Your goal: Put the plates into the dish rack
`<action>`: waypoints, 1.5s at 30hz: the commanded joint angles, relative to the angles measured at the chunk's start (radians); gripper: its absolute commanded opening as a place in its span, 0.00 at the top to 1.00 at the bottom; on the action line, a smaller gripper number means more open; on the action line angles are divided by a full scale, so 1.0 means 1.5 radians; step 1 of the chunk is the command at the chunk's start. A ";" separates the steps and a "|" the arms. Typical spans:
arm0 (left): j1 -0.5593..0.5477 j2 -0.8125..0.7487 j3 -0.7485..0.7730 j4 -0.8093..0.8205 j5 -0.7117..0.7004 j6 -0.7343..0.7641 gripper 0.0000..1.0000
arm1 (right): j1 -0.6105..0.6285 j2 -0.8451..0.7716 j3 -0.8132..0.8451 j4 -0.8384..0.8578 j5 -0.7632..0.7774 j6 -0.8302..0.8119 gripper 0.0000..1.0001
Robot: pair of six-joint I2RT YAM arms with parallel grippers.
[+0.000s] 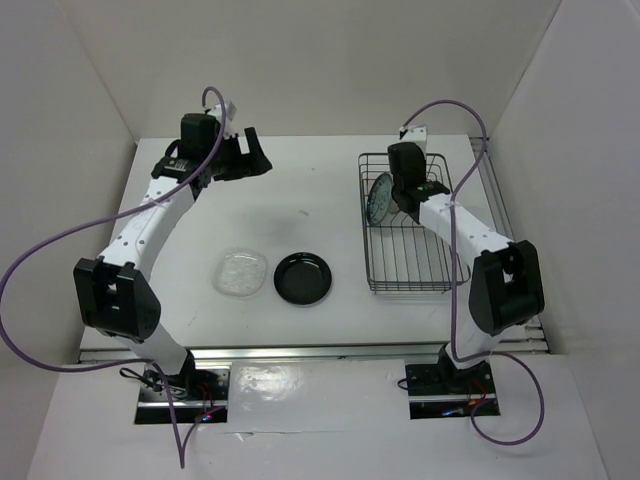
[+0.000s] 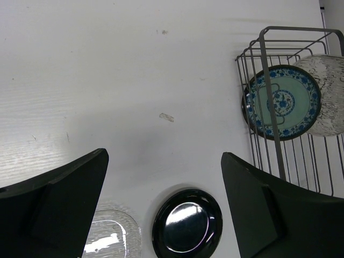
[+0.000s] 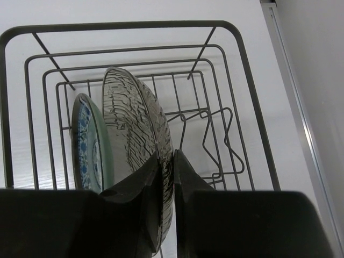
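Right gripper (image 3: 166,157) clamps the textured glass plate (image 3: 131,115), upright in the dish rack (image 1: 410,262) beside the teal plate (image 3: 88,145); left gripper (image 2: 164,156) hangs open above the desk (image 1: 300,195), black plate (image 1: 303,277) and clear plate (image 1: 240,271).

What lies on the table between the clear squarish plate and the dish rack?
The glossy black plate; the top view shows it between the clear plate and the dish rack.

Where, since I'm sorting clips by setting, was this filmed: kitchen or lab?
Likely a lab test cell: plain white panel walls, two robot arms bolted by a white table, one dark wire dish rack.
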 commanded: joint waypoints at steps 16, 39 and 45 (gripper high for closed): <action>0.000 0.033 0.063 -0.055 -0.050 0.007 0.00 | 0.006 -0.010 0.036 0.004 0.053 0.030 0.00; 0.006 -0.362 -0.538 -0.198 -0.279 -0.380 0.00 | 0.124 -0.203 -0.026 -0.004 -0.147 0.069 0.00; 0.006 -0.292 -0.563 -0.157 -0.321 -0.410 0.01 | 0.160 -0.203 -0.026 0.011 -0.147 0.069 0.00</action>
